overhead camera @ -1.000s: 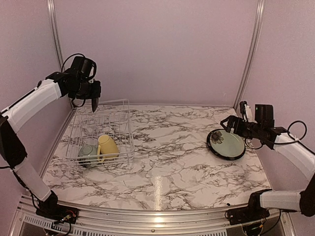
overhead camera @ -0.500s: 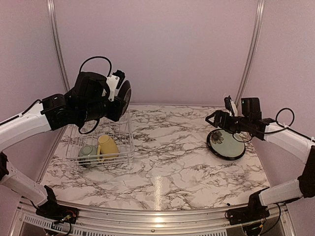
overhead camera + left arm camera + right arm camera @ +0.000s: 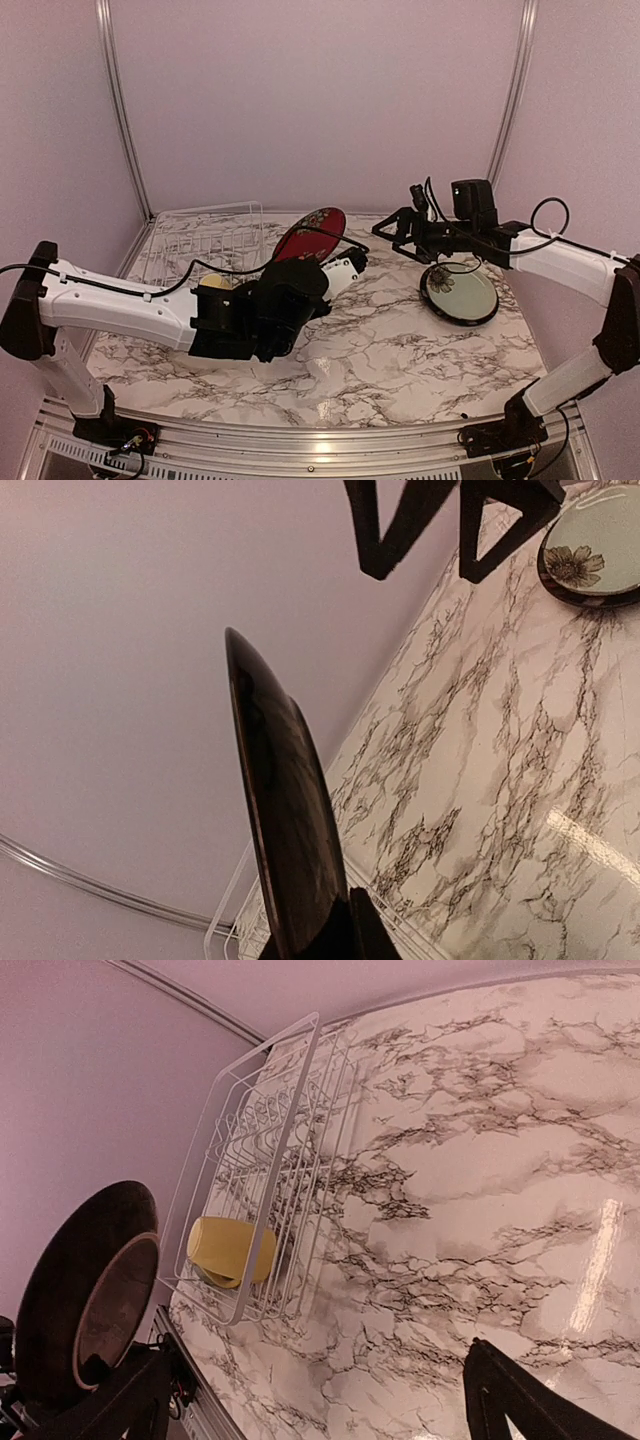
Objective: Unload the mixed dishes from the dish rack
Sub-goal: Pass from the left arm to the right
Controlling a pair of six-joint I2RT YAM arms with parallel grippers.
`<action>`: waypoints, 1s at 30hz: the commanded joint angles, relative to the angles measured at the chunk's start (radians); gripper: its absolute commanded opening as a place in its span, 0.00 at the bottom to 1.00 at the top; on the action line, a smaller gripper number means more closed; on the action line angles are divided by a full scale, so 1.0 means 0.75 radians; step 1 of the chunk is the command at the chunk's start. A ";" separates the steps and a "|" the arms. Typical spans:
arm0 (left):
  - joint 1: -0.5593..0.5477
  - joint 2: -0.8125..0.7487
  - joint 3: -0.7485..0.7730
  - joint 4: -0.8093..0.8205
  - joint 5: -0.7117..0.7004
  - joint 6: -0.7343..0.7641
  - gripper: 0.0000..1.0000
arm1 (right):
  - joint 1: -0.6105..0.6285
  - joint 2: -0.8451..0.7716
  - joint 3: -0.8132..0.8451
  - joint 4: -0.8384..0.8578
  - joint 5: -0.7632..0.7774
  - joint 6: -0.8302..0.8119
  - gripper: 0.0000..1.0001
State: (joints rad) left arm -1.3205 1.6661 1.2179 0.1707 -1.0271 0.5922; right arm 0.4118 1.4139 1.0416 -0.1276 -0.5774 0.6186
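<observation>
Left claw (image 3: pixel 340 262): clenched on rim of red plate (image 3: pixel 312 233), held on edge above mid-table, likely offering it for handover | Right claw (image 3: pixel 392 232): spread wide, empty, facing it, near pale plate (image 3: pixel 460 293) lying flat | Rack (image 3: pixel 200 245): yellow mug (image 3: pixel 230 1250) inside.

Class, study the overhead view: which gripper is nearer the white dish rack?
Left. The left gripper, holding the red plate, is just right of the dish rack; the right gripper hangs open farther right, near the pale plate.
</observation>
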 commanded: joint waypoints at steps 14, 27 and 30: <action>-0.033 0.335 0.120 0.363 -0.193 0.548 0.00 | 0.116 0.033 0.043 0.156 -0.183 0.117 0.93; -0.048 0.406 0.201 0.253 -0.213 0.510 0.00 | 0.238 0.191 0.012 0.336 -0.215 0.176 0.75; -0.055 0.402 0.199 0.254 -0.211 0.502 0.00 | 0.255 0.221 0.014 0.370 -0.221 0.193 0.63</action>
State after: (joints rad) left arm -1.3457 1.9636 1.3346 0.3504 -1.1412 0.9730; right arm 0.5777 1.5551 1.0466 0.0841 -0.7292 0.7368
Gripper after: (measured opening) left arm 0.134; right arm 0.688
